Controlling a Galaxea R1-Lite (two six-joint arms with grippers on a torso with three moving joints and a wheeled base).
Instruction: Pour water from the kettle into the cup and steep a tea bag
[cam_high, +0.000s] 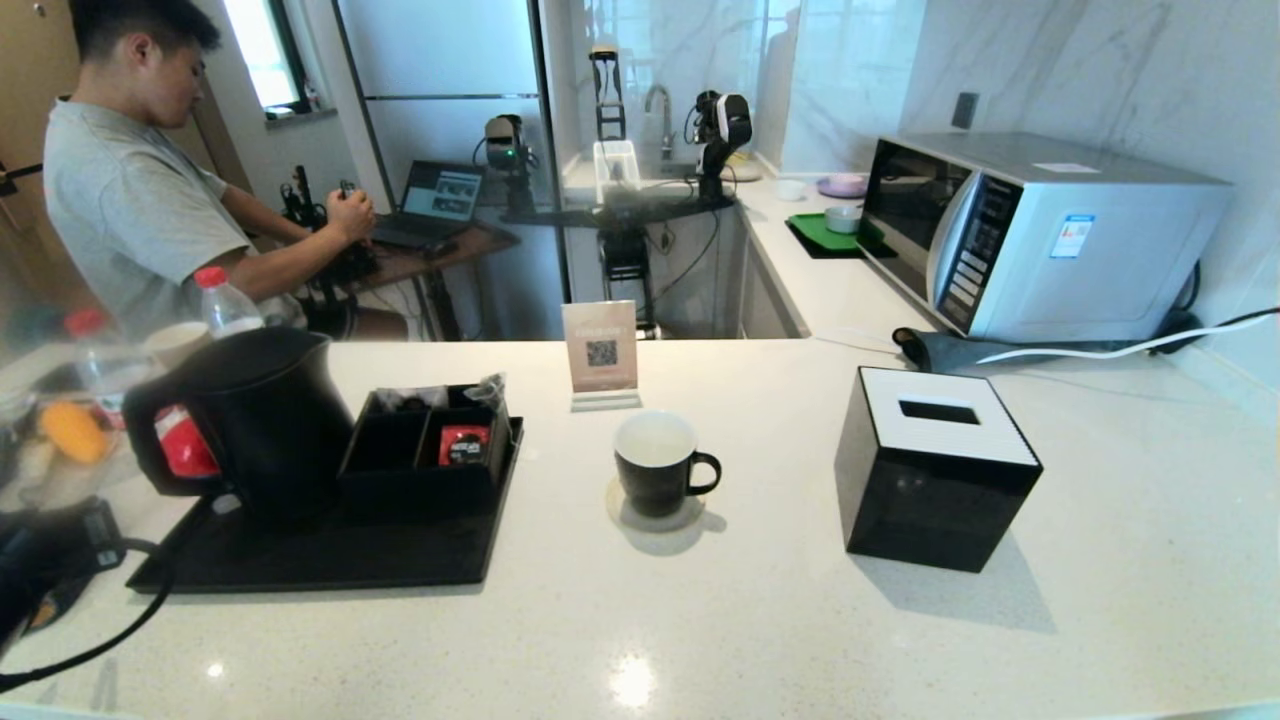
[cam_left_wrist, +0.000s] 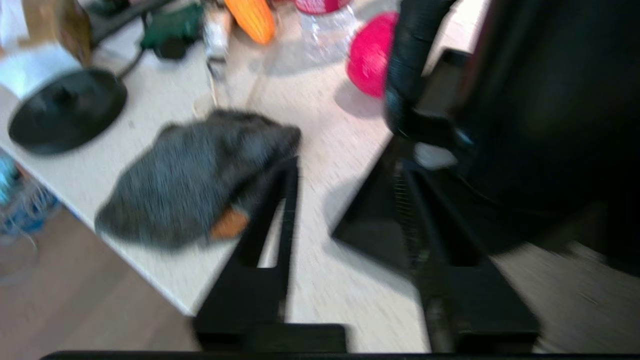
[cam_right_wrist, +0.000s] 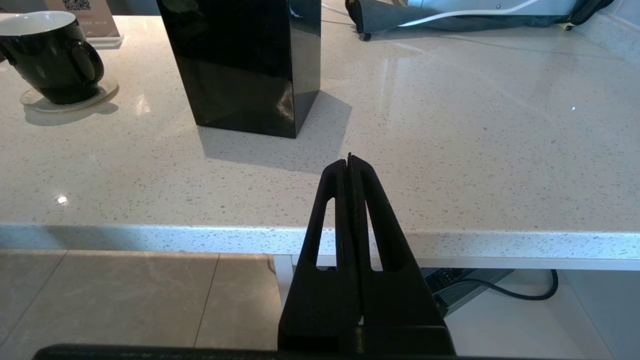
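Step in hand, as judged: reaching for the kettle (cam_high: 262, 420). The left gripper (cam_left_wrist: 350, 200), fingers parted and empty, is near the kettle's handle (cam_left_wrist: 407, 75) at the counter's left edge. The jaws should straddle the loop squarely before closing, then lift level to avoid spilling. The right gripper (cam_right_wrist: 350, 162), closed on nothing, is parked off the near edge. The cup (cam_high: 657, 463) stands mid-counter on a coaster, well apart from the kettle. The counter (cam_high: 760, 620) is pale speckled stone in a kitchen; a microwave (cam_high: 1040, 235) sits far right.

Left gripper (cam_left_wrist: 345, 170) agape, right gripper (cam_right_wrist: 350, 162) closed
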